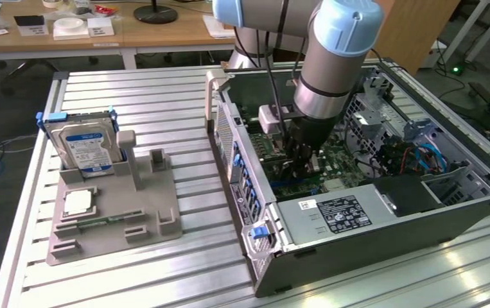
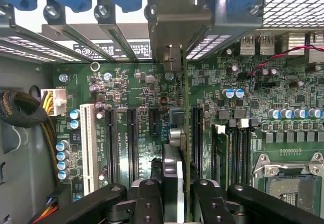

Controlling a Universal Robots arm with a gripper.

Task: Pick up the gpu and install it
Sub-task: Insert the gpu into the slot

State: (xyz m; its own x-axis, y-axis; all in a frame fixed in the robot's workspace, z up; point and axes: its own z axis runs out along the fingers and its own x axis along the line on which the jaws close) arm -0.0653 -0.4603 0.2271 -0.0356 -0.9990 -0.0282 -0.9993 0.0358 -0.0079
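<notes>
On the exterior view's left, the gray holder (image 1: 112, 215) on the counter (image 1: 142, 96) keeps the hard drive (image 1: 86, 146); your work is to its right, inside the computer case (image 1: 373, 212). Your fingers (image 2: 147, 203) pinch the gpu (image 2: 185, 133), held on edge above the motherboard (image 2: 126, 97). Keep it square to the black slots (image 2: 132, 143), with its metal bracket (image 2: 177, 24) meeting the rear opening.

Two cams, both on the open PC case (image 1: 382, 218)

Exterior view sits high and back, looking down at the case from outside. Wrist view is down inside it, close to the motherboard (image 2: 126, 87), which both share.
</notes>
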